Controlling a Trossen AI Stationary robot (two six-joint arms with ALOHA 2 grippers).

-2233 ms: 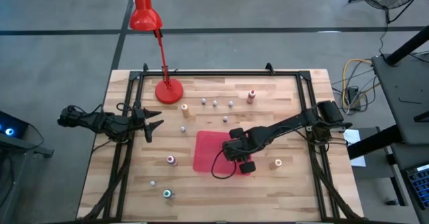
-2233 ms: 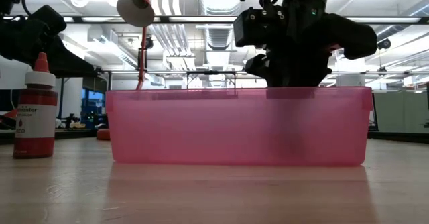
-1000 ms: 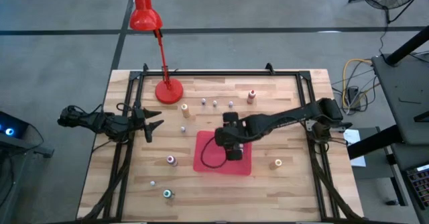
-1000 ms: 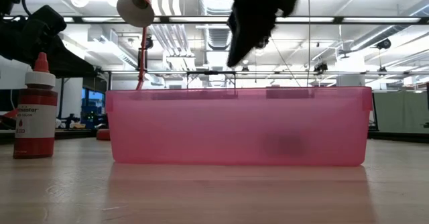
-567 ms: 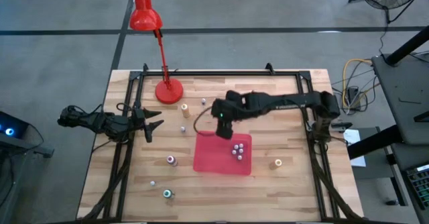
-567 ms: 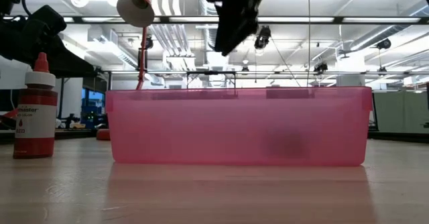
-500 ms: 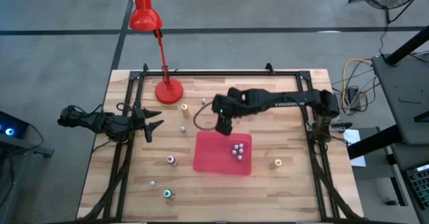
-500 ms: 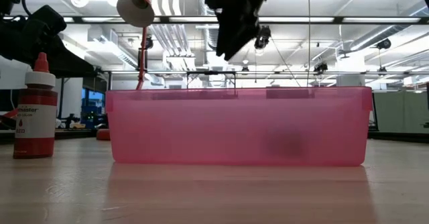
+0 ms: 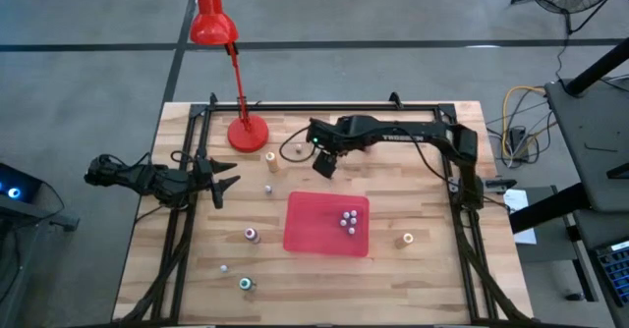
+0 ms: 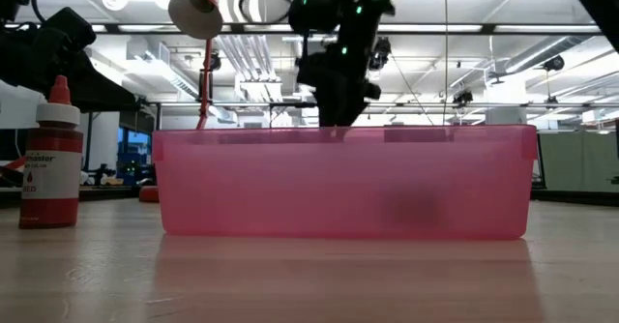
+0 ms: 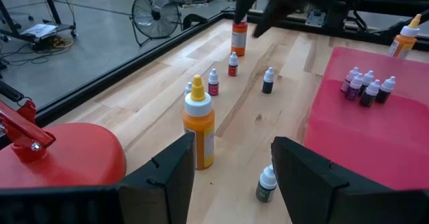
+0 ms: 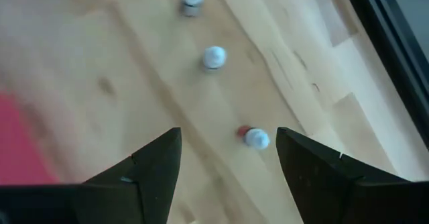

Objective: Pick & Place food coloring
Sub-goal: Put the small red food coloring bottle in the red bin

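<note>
Several tiny bottles of food coloring [image 9: 347, 219] lie in the pink tray [image 9: 305, 235]. Others stand on the table: an orange-topped one [image 9: 270, 158], a pink-topped one [image 9: 252, 235], a green one [image 9: 246, 284], a tan one [image 9: 406, 240] and tiny whitish-capped ones [image 9: 298, 149]. My right gripper [image 9: 322, 163] is open and empty above the far row; its wrist view [image 12: 228, 135] looks down on three white caps [image 12: 214, 58]. My left gripper [image 9: 228, 186] is open and empty at the table's left.
A red lamp stands with its base [image 9: 247, 134] at the far left of the table. A black frame [image 9: 324, 107] runs along the table's edges. The tray also shows in the low view [image 10: 343, 183], with a red bottle [image 10: 48, 159] to its left.
My right gripper has left the space over the pink tray and gone toward the table's far edge, to the row of tiny bottles, turning as it went. The bottles in the tray have stayed where they were.
</note>
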